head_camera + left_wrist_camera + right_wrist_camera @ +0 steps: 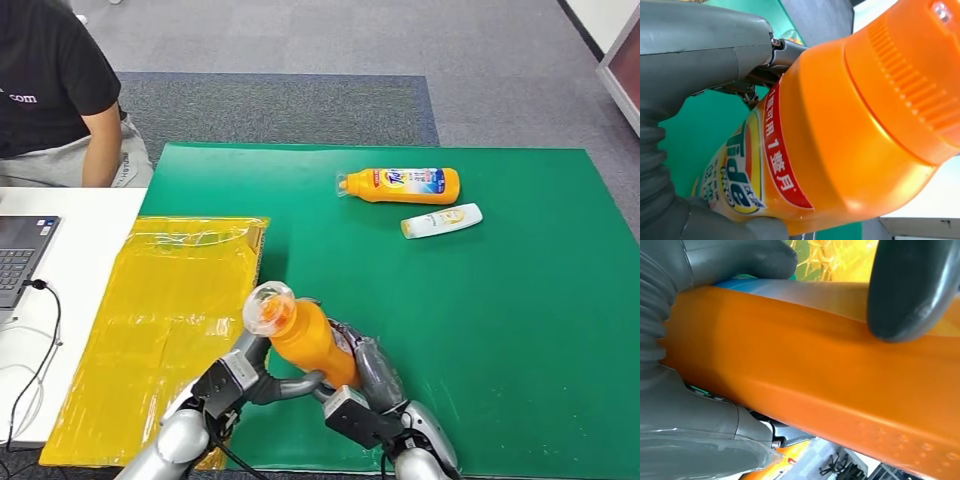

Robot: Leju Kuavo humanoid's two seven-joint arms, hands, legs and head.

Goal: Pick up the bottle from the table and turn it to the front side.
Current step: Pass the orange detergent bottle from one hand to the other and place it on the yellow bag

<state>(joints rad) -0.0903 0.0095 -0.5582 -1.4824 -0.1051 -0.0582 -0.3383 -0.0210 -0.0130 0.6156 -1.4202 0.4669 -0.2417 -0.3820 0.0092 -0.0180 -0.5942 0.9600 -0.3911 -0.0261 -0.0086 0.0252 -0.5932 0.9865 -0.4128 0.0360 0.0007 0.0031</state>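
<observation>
A: Status?

B: Pickup's done, I'd say. The orange bottle (306, 337) is off the green surface (490, 330), held near its front edge betw. both hands, cap end tilted up toward the camera.

A: And the turn?

B: Looks mid-way. Left wrist view shows the label (742, 170) side-on, so prob. more rotation left.

A: Fingers?

B: Left hand (249, 375) fingers wrapped under the neck end; right hand (370, 380) fingers closed round the body (thumb pressed on it in the right wrist view). Neither spread wide.
</observation>
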